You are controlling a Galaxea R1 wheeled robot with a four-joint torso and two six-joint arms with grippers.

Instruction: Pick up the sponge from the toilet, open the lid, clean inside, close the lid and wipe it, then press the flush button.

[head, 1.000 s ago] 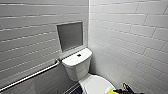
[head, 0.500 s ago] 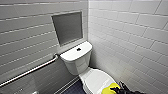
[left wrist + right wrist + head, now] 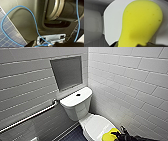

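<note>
The white toilet (image 3: 82, 112) stands in the corner of the tiled room. The small dark flush button (image 3: 78, 94) sits in the tank top. The lid (image 3: 96, 125) is down. The bright yellow sponge (image 3: 109, 135) lies on the lid's near end. My right gripper (image 3: 119, 134) is dark and sits right against the sponge. In the right wrist view the sponge (image 3: 141, 23) looms large over the white lid (image 3: 113, 22), its narrow end reaching between my open fingers. My left gripper (image 3: 52, 45) hangs beside my own dark body with nothing seen in it.
A metal grab bar (image 3: 30, 117) runs along the left wall. A grey recessed niche (image 3: 67, 72) is set above the tank. White tiled wall (image 3: 135, 89) closes the right side. Dark blue tiled floor (image 3: 75, 135) lies left of the bowl; a blue cable (image 3: 18, 8) loops near my body.
The whole head view has shifted, so the toilet sits slightly higher and further left in the picture. The sponge and right gripper stay at the lower edge. Both grippers stay as wide as before.
</note>
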